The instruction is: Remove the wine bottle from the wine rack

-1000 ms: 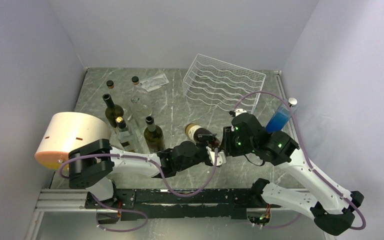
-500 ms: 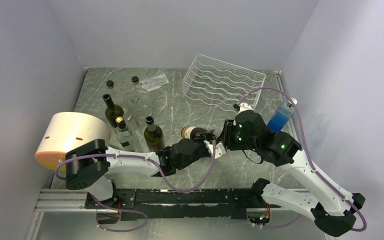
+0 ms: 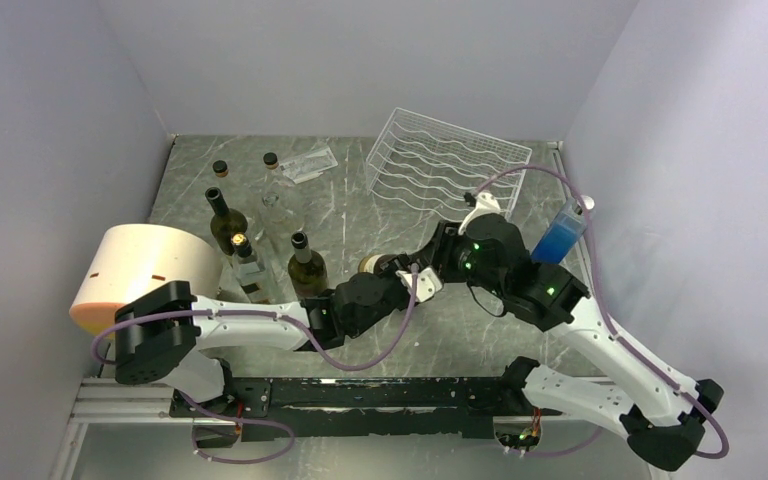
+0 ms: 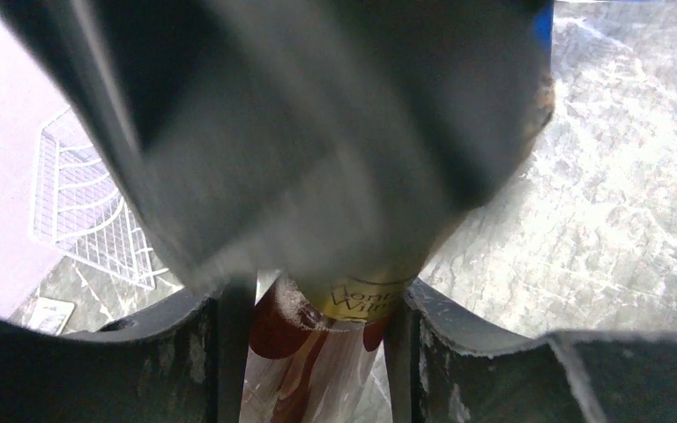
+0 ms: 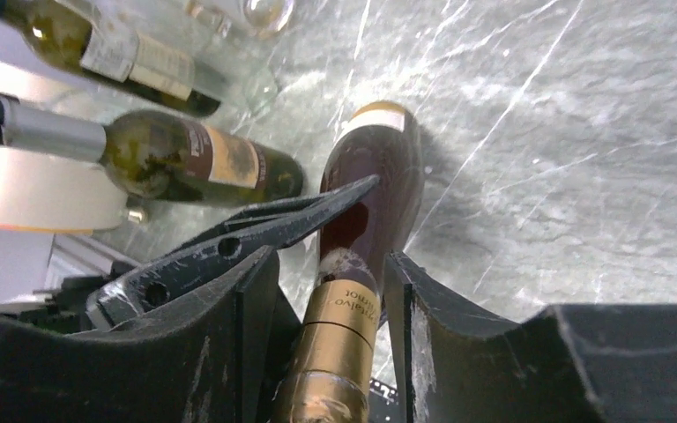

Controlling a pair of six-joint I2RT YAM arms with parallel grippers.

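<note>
The wine bottle (image 5: 370,203) was off the wine rack (image 3: 447,165); set-down pending. The left gripper (image 4: 317,304) jaws clenched it; right gripper (image 5: 328,260) jaws seemingly slack round its neck.

2 white arms (image 3: 250,325), blk joints, purple cables (image 3: 530,168), green LEDs (image 3: 473,245)

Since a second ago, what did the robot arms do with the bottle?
The left gripper closed on the wine bottle; the right gripper loosened around its neck. Both arms carried it slightly left. The wine rack and standing bottles stayed put.
</note>
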